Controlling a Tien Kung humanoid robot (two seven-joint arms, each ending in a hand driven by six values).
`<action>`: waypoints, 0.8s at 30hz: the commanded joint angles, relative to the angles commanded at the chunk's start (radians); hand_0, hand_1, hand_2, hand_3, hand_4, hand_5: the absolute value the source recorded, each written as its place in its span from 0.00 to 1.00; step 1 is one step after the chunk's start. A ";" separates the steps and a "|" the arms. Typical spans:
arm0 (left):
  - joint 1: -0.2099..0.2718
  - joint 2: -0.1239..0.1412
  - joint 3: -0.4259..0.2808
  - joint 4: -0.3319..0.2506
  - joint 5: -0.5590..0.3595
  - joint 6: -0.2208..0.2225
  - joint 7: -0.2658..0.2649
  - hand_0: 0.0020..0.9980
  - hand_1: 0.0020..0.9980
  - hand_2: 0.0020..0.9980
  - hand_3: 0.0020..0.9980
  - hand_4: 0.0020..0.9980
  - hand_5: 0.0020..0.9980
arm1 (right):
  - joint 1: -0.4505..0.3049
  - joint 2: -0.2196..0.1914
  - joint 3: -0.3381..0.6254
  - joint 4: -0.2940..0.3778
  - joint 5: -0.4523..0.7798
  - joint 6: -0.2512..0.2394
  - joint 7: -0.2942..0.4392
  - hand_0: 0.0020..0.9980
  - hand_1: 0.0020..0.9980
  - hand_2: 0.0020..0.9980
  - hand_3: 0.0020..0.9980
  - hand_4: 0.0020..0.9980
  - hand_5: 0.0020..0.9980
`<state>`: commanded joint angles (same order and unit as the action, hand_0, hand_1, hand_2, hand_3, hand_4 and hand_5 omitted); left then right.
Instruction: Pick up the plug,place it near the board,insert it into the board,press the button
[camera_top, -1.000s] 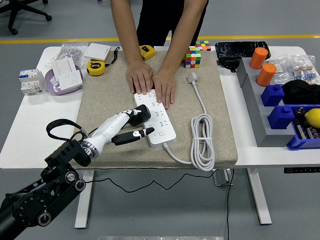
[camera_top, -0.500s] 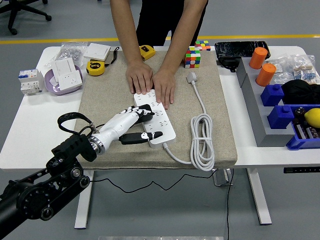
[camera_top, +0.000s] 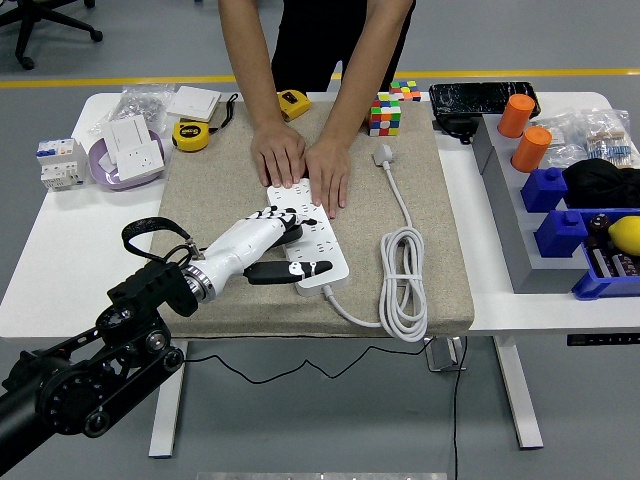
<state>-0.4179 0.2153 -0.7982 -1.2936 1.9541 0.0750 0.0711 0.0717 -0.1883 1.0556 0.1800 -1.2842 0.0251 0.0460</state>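
- The left hand (camera_top: 272, 243) lay over the near-left part of the power strip (camera_top: 308, 240), reaching in from the lower left corner of the view. Its fingers (camera_top: 281, 218) were open above a dark plug (camera_top: 291, 232) that sat against the strip's top face; its thumb (camera_top: 292, 270) stretched along the strip's near end. Whether the plug's pins were fully seated could not be told, since the hand hid them.
- The right arm was not in view.
- The power strip rested on the beige mat (camera_top: 210, 200), near the middle of the mat's front half, turned at an angle. A person's two hands (camera_top: 305, 165) pressed flat on its far end, holding it steady.
- The strip's white cable (camera_top: 405, 285) ran coiled toward the mat's right front corner; its own plug end (camera_top: 385, 154) lay near the mat's far right edge.
- Handling judgement: the plug looked small, rigid and light, best pinched on its side faces so the pins stay clear. The strip seemed light and prone to slide, so pressing should go straight down.
- A small button (camera_top: 325, 265) showed at the strip's near end, close beside the thumb tip.
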 joint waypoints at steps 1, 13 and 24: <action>0.005 0.000 -0.003 -0.021 -0.001 0.005 -0.002 0.99 0.96 0.92 0.88 1.00 1.00 | 0.000 0.000 -0.001 0.000 0.002 0.000 0.001 0.97 0.91 0.86 0.87 1.00 0.97; 0.073 0.003 0.014 -0.331 -0.127 -0.040 0.158 0.43 0.44 0.50 0.87 0.67 0.34 | -0.005 0.001 0.012 0.000 -0.005 0.000 -0.001 0.97 0.91 0.86 0.87 1.00 0.97; 0.044 0.001 0.038 -0.272 -0.044 -0.250 0.307 0.18 0.05 0.16 0.90 0.45 0.12 | 0.001 0.000 0.003 0.000 0.006 -0.001 0.002 0.97 0.91 0.86 0.87 1.00 0.97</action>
<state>-0.3741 0.2160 -0.7604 -1.5651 1.9098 -0.1745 0.3784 0.0731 -0.1886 1.0590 0.1800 -1.2785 0.0246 0.0476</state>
